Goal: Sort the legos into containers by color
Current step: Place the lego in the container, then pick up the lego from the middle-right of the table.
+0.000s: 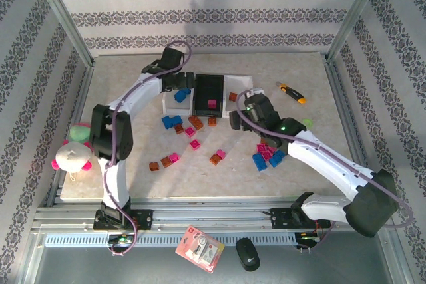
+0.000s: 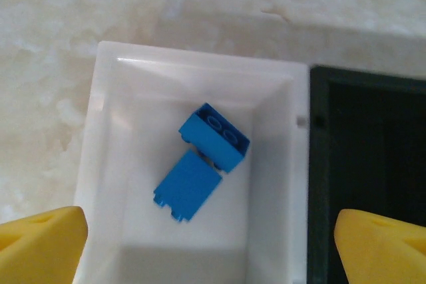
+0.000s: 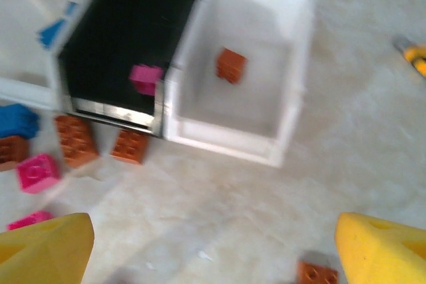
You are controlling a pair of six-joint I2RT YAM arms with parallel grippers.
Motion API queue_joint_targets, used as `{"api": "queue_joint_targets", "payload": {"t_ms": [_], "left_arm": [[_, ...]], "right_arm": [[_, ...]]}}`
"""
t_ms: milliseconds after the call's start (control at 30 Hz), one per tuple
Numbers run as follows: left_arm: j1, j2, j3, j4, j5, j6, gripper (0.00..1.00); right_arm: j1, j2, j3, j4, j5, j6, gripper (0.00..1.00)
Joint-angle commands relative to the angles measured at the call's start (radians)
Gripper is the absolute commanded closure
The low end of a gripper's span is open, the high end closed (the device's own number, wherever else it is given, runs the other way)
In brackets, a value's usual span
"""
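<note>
The left gripper [image 2: 213,251] hangs right over the left white tray [image 2: 90,164]. Its yellow fingertips [image 2: 41,244] are spread wide to either side, with nothing between them. Two blue legos [image 2: 214,136] sit in that tray touching each other, one showing its hollow underside and the other showing a smooth face. The black tray [image 2: 326,164] butts up against the white one's right wall.

The right gripper [image 3: 213,251] is wide open as well and has hold of nothing. It hovers over bare table [image 3: 219,191] on the near side of the trays. From its wrist camera, the black tray has one pink lego [image 3: 145,78] in it, and the right white tray [image 3: 293,104] has one orange lego [image 3: 231,64]. That view is pretty smeared. I think there are two orange bricks [image 3: 73,139] just in front of the black tray, but don't quote me on the count.

From the top camera, the loose legos [image 1: 216,158] are scattered on the table in front of the trays. There's a blue pair near the left tray, a blue-and-pink bunch [image 1: 266,156] beside the right arm, and orange and pink singles in between. A utility knife [image 1: 291,92] lies right of the trays, and a plush toy [image 1: 74,151] sits at the left table edge.
</note>
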Motion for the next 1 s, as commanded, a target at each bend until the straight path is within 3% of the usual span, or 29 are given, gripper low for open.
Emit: {"api": "queue_joint_targets", "payload": {"t_ms": [0, 167, 267, 400, 567, 967], "left_arm": [[-0.04, -0.173, -0.153, 0.212, 0.112, 0.214, 0.04], [-0.15, -0.359, -0.391, 0.404, 0.171, 0.482, 0.03], [-0.229, -0.434, -0.482, 0.432, 0.218, 0.604, 0.01], [-0.297, -0.512, -0.575, 0.449, 0.312, 0.657, 0.01], [-0.377, -0.581, -0.673, 0.523, 0.391, 0.692, 0.0], [-0.408, -0.599, -0.734, 0.609, 0.461, 0.69, 0.0]], "right_arm": [[-0.091, 0.006, -0.029, -0.16, -0.097, 0.105, 0.08], [-0.198, 0.088, -0.026, -0.198, -0.215, 0.071, 0.09], [-0.243, 0.164, -0.002, -0.23, -0.243, 0.039, 0.09], [-0.292, 0.27, 0.032, -0.269, -0.285, -0.004, 0.12], [-0.318, 0.388, 0.062, -0.264, -0.299, -0.018, 0.24], [-0.321, 0.512, 0.1, -0.261, -0.278, -0.036, 0.49]]}}
